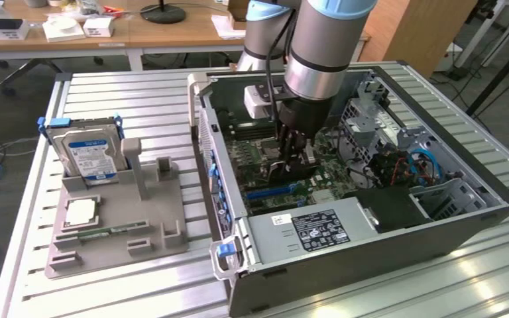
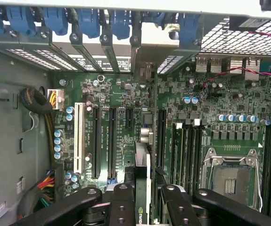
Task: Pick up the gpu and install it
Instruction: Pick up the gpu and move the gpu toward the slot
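1. The gripper (image 2: 145, 200) gripped the gpu (image 2: 142, 172) edge-on inside the computer case (image 1: 396, 265), just above the slots of the motherboard (image 2: 210, 108).
2. It looked thin, stiff, light and fragile, so it was best held by its top edge, clear of the components.

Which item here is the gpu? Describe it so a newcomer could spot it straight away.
Start at the open computer case on the exterior view's right. The claw reaches down over its green motherboard, and the gpu is the thin dark card clamped on edge in it. Unlike the boxy silver hard drive standing outside the case, it is slim and black.
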You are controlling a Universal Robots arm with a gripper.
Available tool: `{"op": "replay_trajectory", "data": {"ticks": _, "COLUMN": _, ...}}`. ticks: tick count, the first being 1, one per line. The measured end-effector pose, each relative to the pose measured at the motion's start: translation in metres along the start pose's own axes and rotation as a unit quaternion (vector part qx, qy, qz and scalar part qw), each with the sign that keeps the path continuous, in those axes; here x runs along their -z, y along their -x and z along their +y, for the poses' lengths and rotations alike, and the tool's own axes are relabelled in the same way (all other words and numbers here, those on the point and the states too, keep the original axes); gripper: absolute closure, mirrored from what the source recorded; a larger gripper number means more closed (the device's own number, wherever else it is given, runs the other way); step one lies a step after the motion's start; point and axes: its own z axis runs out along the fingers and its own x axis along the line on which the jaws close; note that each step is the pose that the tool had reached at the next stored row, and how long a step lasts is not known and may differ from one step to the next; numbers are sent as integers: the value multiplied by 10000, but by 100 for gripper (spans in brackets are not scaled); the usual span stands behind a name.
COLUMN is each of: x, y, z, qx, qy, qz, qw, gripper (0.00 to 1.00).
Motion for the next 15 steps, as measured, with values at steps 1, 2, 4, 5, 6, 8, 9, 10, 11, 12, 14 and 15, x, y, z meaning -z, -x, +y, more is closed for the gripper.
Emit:
{"op": "replay_trajectory", "data": {"ticks": 1, "x": 0, "y": 0, "z": 0, "qx": 0, "qy": 0, "qz": 0, "qw": 10000, "gripper": 74}}
{"op": "replay_trajectory", "data": {"ticks": 2, "x": -2, "y": -1, "z": 1, "qx": 1, "qy": 0, "qz": 1, "qw": 10000, "gripper": 74}}
{"op": "replay_trajectory", "data": {"ticks": 4, "x": -17, "y": -1, "z": 2, "qx": 1, "qy": 0, "qz": 0, "qw": 10000, "gripper": 74}}
{"op": "replay_trajectory", "data": {"ticks": 5, "x": -20, "y": -1, "z": 3, "qx": 0, "qy": 0, "qz": 1, "qw": 10000, "gripper": 74}}
{"op": "replay_trajectory", "data": {"ticks": 6, "x": -21, "y": -1, "z": 4, "qx": 0, "qy": 0, "qz": 1, "qw": 10000, "gripper": 74}}
{"op": "replay_trajectory", "data": {"ticks": 8, "x": -22, "y": -1, "z": 4, "qx": 0, "qy": 0, "qz": 1, "qw": 10000, "gripper": 74}}
{"op": "replay_trajectory", "data": {"ticks": 9, "x": -25, "y": 0, "z": 10, "qx": -1, "qy": 0, "qz": 0, "qw": 10000, "gripper": 74}}
{"op": "replay_trajectory", "data": {"ticks": 10, "x": -26, "y": 0, "z": 16, "qx": -1, "qy": -1, "qz": -1, "qw": 10000, "gripper": 74}}
{"op": "replay_trajectory", "data": {"ticks": 11, "x": -26, "y": 0, "z": 21, "qx": 0, "qy": -1, "qz": 0, "qw": 10000, "gripper": 74}}
{"op": "replay_trajectory", "data": {"ticks": 12, "x": -26, "y": 0, "z": 22, "qx": 0, "qy": -1, "qz": 0, "qw": 10000, "gripper": 74}}
{"op": "replay_trajectory", "data": {"ticks": 14, "x": -29, "y": -1, "z": 23, "qx": 1, "qy": 0, "qz": 0, "qw": 10000, "gripper": 74}}
{"op": "replay_trajectory", "data": {"ticks": 15, "x": -36, "y": -1, "z": 24, "qx": 1, "qy": 0, "qz": 0, "qw": 10000, "gripper": 74}}
